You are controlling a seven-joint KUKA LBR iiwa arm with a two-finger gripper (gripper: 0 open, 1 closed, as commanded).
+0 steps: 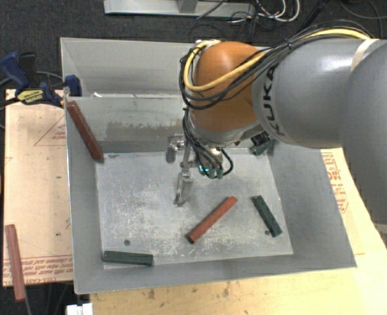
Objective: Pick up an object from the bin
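Observation:
My gripper (179, 198) reaches down under the orange cover to the bin's floor, a little left of centre. Nothing shows in its grasp. Nearest to it is a red-brown stick (211, 219), which lies slanted on the floor just to its lower right, apart from it. A short dark green stick (266, 215) lies further right, near the right wall.
Another dark green stick (127, 258) lies flat along the front wall at the left. A long red-brown stick (85, 131) leans against the left wall at the back. The arm and its cover hang over the bin's back right part.

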